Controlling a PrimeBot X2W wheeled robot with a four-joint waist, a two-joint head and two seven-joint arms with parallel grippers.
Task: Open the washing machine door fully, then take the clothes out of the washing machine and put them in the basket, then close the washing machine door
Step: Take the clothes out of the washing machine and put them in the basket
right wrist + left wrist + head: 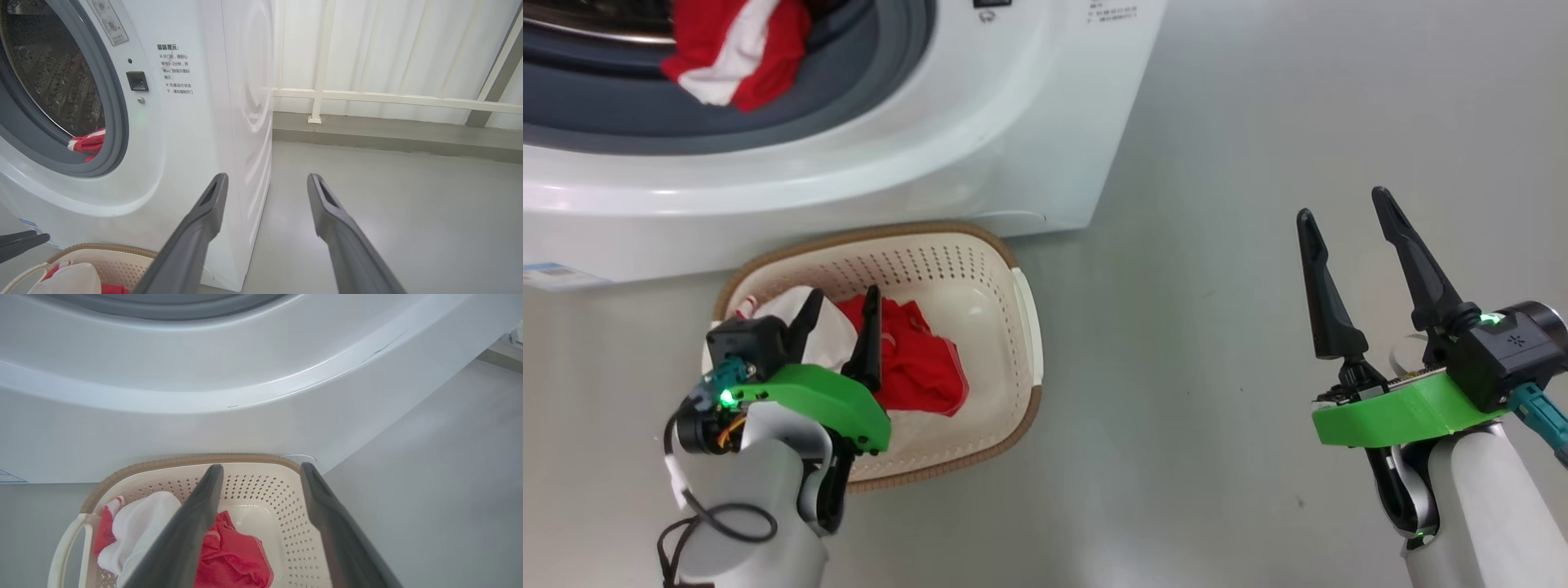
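The left gripper (pixel 845 292) hangs low over the basket (pixel 866 233), its two fingers spread apart with nothing between them. Under it a red piece and a white piece of the clothes (pixel 923 367) lie heaped in the basket's left half. The right gripper (pixel 1343 204) is likewise spread wide and empty, well apart from the basket, over bare floor (pixel 1217 327) on the robot's right. The basket sits on the floor just in front of the washing machine (pixel 980 147), its far rim close to the machine's white front.

By the look of it, the unloading step is in hand and partly done. Some clothing is in the basket, while one red and white garment (pixel 739 57) is left draped over the grey rubber ring (pixel 849 90) at the lower lip of the opening, half out of the steel drum (pixel 57 90). The next move likely calls for the left arm to rise clear of the basket, reach up to the opening and pinch that hanging fold firmly, since loose cloth can slip or snag on the ring.

The floor is smooth, pale grey and faintly glossy. Past the machine's right side stands a white panelled wall (pixel 388 53) with a cream rail (pixel 388 99) across it
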